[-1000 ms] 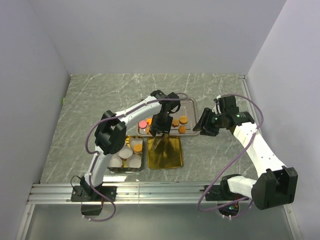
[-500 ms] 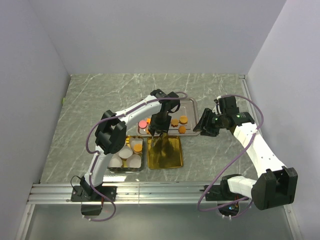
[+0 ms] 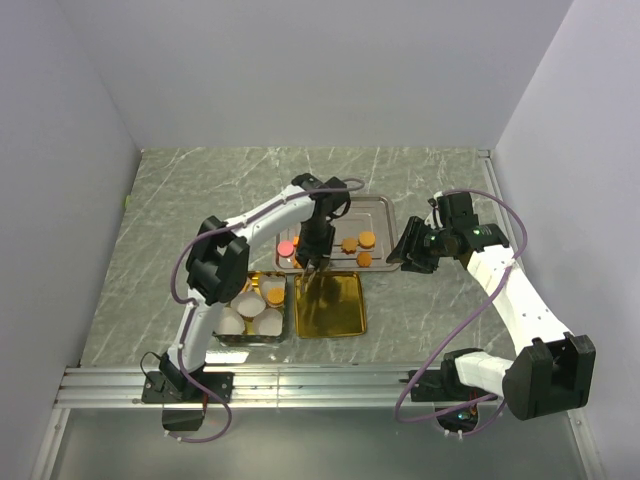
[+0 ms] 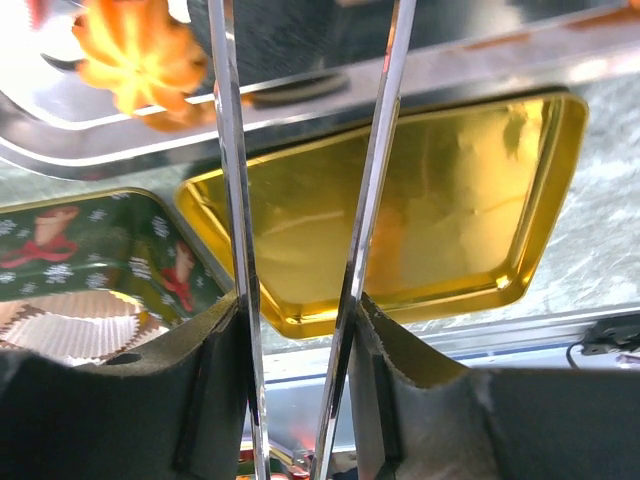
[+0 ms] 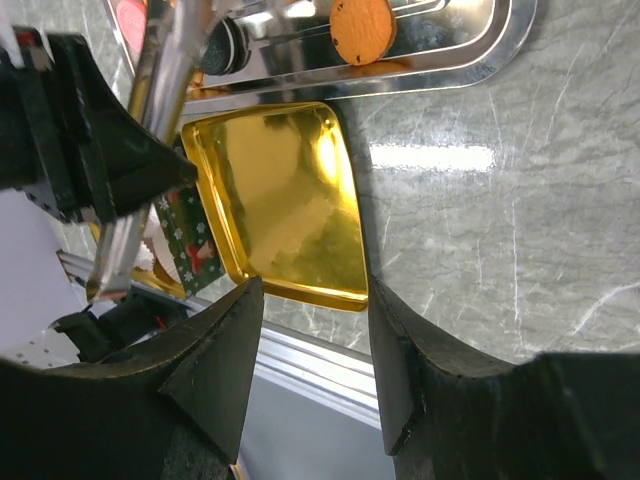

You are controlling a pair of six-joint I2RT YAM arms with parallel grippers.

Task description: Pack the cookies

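Note:
Orange cookies [image 3: 366, 240] and a pink-red one [image 3: 286, 246] lie on the silver tray [image 3: 382, 212]. My left gripper [image 3: 316, 245] hangs over the tray's near-left part, shut on metal tongs [image 4: 228, 150]. In the left wrist view the two tong blades run up between the fingers [image 4: 215, 380], with a gap between them and nothing in it. An orange flower cookie [image 4: 135, 50] lies just left of the blades. My right gripper [image 3: 405, 255] stands open and empty to the right of the tray. In the right wrist view an orange disc [image 5: 362, 28] and a black cookie [image 5: 228, 45] show on the tray.
A gold tin lid [image 3: 345, 322] lies just in front of the silver tray. Left of it is a green Christmas-patterned tin [image 4: 100, 240] holding white paper cups [image 3: 232, 322], some with orange cookies [image 3: 273, 296] in them. A metal rail [image 3: 320, 385] runs along the table's near edge.
My left gripper has drawn back from over the gold lid toward the silver tray, and the tong blades have been squeezed closer together. The right arm has not moved.

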